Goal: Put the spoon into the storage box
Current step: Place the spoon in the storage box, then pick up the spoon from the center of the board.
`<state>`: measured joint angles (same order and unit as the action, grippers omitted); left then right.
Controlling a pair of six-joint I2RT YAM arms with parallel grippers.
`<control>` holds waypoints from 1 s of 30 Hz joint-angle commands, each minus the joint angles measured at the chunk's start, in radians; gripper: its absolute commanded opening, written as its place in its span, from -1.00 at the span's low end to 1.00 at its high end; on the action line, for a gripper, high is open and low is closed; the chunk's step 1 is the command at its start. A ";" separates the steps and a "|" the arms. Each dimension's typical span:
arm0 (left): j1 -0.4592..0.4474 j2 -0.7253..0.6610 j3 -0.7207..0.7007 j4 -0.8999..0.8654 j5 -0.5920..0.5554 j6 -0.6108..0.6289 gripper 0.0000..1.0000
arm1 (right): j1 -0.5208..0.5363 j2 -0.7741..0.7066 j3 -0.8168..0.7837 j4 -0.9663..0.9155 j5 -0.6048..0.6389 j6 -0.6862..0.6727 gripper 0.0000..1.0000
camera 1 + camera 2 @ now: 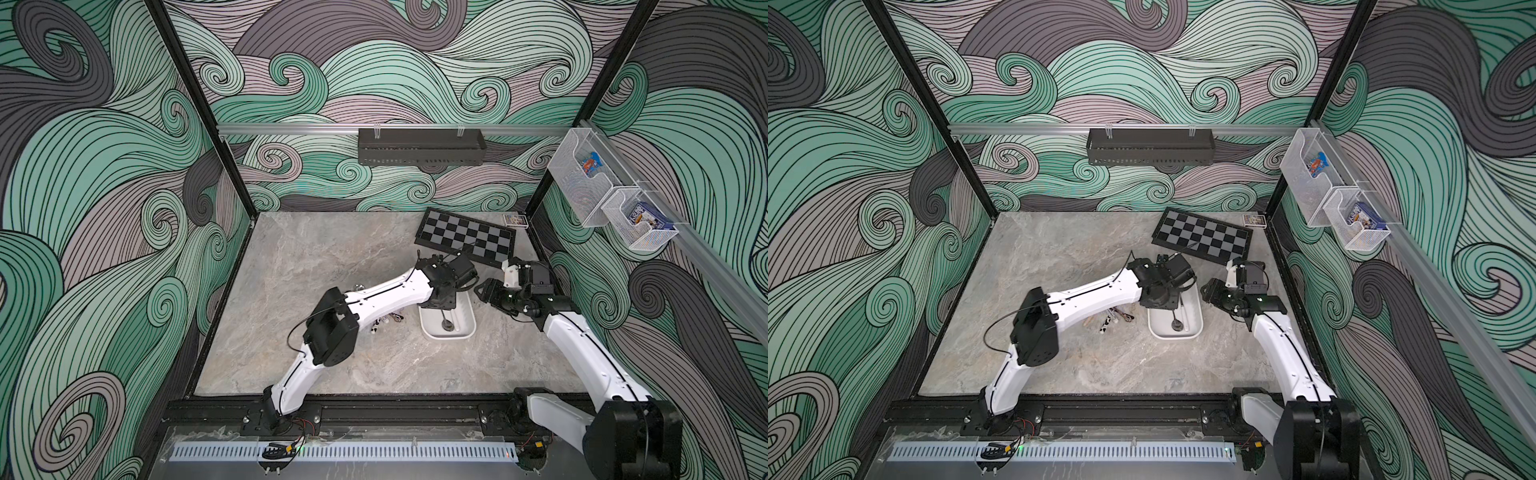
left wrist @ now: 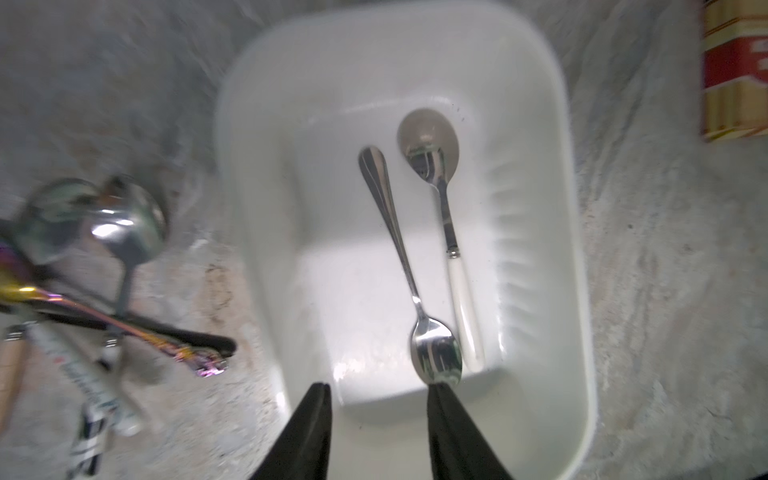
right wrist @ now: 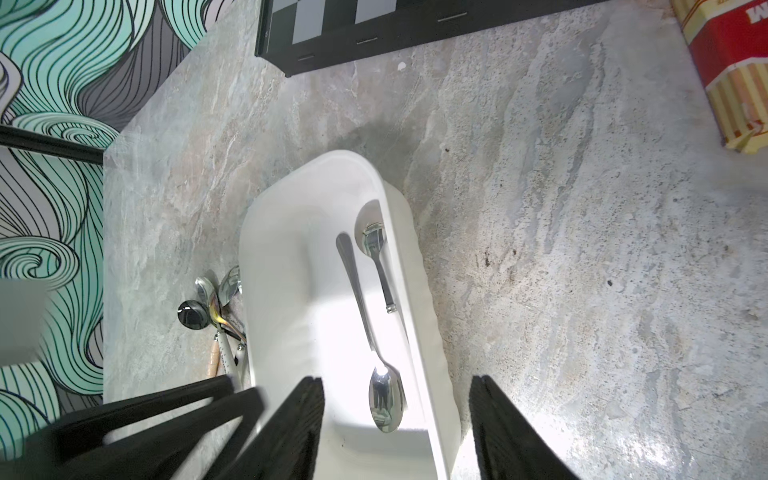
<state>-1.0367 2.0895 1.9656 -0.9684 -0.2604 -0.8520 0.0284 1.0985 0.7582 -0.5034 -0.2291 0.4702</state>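
The storage box (image 2: 257, 208) is a shallow white tray on the marble table, seen in both top views (image 1: 467, 322) (image 1: 1196, 322). Two spoons lie side by side in it: an all-steel spoon (image 2: 397, 249) (image 3: 361, 307) and a spoon with a white handle (image 2: 461, 299) (image 3: 384, 282). My left gripper (image 2: 380, 388) hangs open over one end of the box, nothing between its fingers; the steel spoon's bowl lies just beyond one fingertip. My right gripper (image 3: 397, 379) is open too, its fingers either side of the box's wall.
Several more spoons lie in a pile (image 2: 104, 257) (image 1: 390, 322) on the table beside the box. A chessboard (image 1: 465, 239) and a small card box (image 1: 515, 220) lie at the back right. A red and yellow striped carton (image 3: 731, 70) is near the right arm.
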 commanded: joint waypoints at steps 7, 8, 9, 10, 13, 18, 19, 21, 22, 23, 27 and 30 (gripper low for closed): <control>0.121 -0.744 -0.543 0.054 -0.185 0.155 0.19 | 0.415 0.154 0.265 -0.212 0.141 -0.122 0.18; 0.162 -0.819 -0.601 0.045 -0.162 0.165 0.20 | 0.466 0.191 0.290 -0.226 0.148 -0.128 0.17; 0.201 -0.875 -0.649 0.039 -0.137 0.179 0.23 | 0.501 0.225 0.314 -0.235 0.158 -0.131 0.17; 0.248 -0.938 -0.688 0.024 -0.113 0.198 0.25 | 0.552 0.260 0.337 -0.239 0.176 -0.131 0.14; 0.348 -1.064 -0.775 -0.054 -0.102 0.235 0.28 | 0.668 0.374 0.403 -0.239 0.233 -0.142 0.10; 0.407 -1.188 -0.846 -0.152 -0.124 0.273 0.28 | 0.780 0.595 0.541 -0.240 0.240 -0.174 0.02; 0.409 -1.212 -0.857 -0.163 -0.137 0.278 0.28 | 0.794 0.644 0.578 -0.246 0.249 -0.187 0.01; 0.412 -1.250 -0.876 -0.172 -0.160 0.289 0.28 | 0.814 0.724 0.641 -0.256 0.262 -0.209 -0.04; 0.412 -1.270 -0.889 -0.172 -0.172 0.298 0.29 | 0.820 0.760 0.678 -0.264 0.264 -0.219 -0.08; 0.414 -1.289 -0.900 -0.173 -0.186 0.302 0.29 | 0.826 0.802 0.713 -0.278 0.268 -0.227 -0.10; 0.414 -1.356 -0.922 -0.154 -0.191 0.303 0.32 | 0.852 0.900 0.822 -0.299 0.294 -0.275 -0.11; 0.413 -1.395 -0.942 -0.140 -0.204 0.297 0.32 | 0.861 0.976 0.908 -0.324 0.292 -0.299 -0.11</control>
<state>-0.6296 0.7193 1.0306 -1.1065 -0.4332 -0.5724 0.8783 2.0407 1.6054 -0.7807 0.0414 0.2180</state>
